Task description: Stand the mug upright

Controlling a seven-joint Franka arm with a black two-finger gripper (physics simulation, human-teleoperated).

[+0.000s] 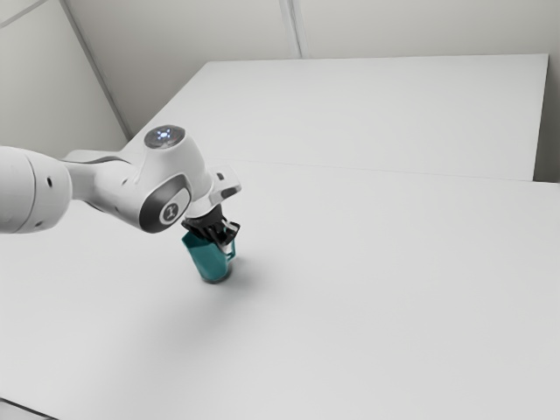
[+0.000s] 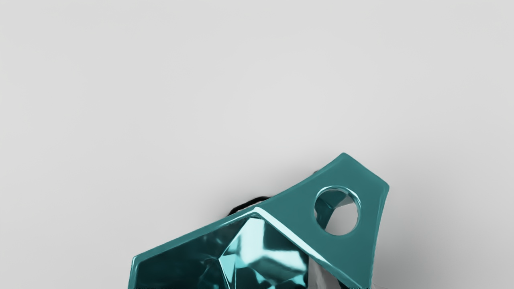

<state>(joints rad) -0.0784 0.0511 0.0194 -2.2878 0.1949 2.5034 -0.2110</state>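
In the exterior view the black gripper [image 1: 219,236] points down at the top of the teal mug [image 1: 208,257], over its rim on the handle side. The mug's dark base faces down and its opening faces up, with the body leaning a little toward the exterior view's left. Whether the base touches the table is unclear. Its handle is on the exterior view's right. From the wrist view, the mug's shiny inside [image 2: 265,253] and the flat teal piece with a round hole [image 2: 297,212] lie close beneath my hand. The gripper's hold on the mug is hidden.
The white table [image 1: 376,289] extends around the mug. Behind it a raised-looking white surface [image 1: 367,109] reaches toward the walls. A dark-edged corner [image 1: 26,409] shows at the exterior view's lower left.
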